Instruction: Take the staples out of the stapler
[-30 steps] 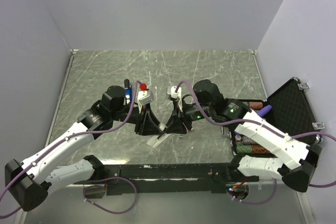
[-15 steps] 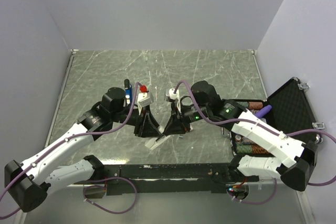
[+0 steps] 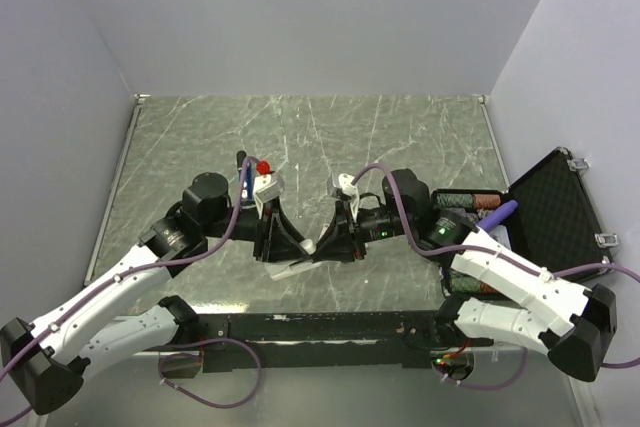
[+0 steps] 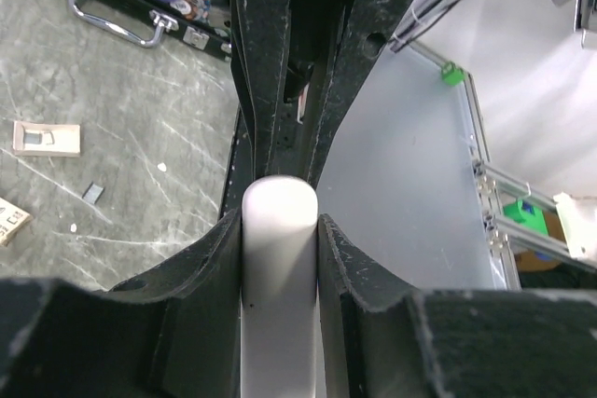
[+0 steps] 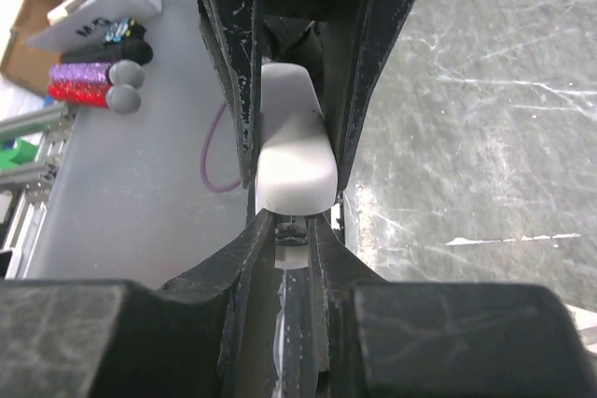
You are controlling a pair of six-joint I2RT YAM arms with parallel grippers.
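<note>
Left hand (image 4: 280, 221), right hand (image 5: 291, 230) stayed close, tips meeting; both clench pale bar (image 4: 280, 305); stapler (image 3: 243, 177) unmoved.

From above we get only a thin blue strip w/ black tip of the stapler (image 3: 243, 180); rest is behind the left arm (image 3: 150, 259). The pale bar (image 4: 280, 277) is mostly covered overhead by left gripper (image 4: 280, 219) & right gripper (image 5: 291, 226), near end cut off in left wrist view. Something narrow and pale sits betw. the right gripper's fingers. Specks (image 4: 93, 193) on the table (image 4: 140, 90): too small to ID.
</note>
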